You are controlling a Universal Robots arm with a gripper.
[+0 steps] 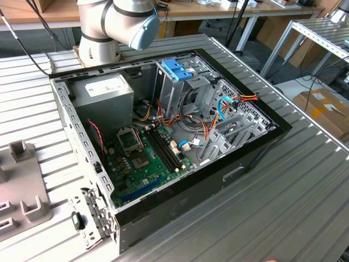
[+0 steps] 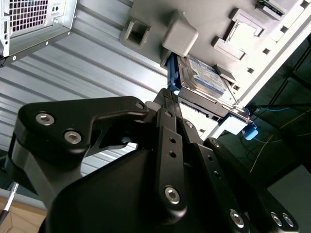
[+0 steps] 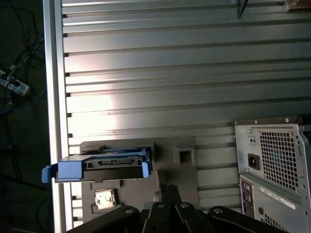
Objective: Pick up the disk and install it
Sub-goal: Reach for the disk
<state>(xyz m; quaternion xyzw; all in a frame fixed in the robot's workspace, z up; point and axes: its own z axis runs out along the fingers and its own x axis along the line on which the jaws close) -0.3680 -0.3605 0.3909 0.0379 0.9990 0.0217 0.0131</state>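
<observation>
Disk [image 3: 112, 163] propped in grey fixture [image 3: 184, 155] at tabletop [image 3: 170, 73] edge, exposed for grasping.
End effector [image 2: 167, 94] poised well above and to one side of it, probably aligning; jaws shut.

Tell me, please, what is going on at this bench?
A robot arm is setting out to fit a drive into the open black computer case. The flat silver-grey disk with light-blue plastic rails sits on a grey plastic fixture near the edge of the slatted metal table, apart from the case. The arm's black hand is well above and to one side of the disk, which is not yet lifted.
</observation>
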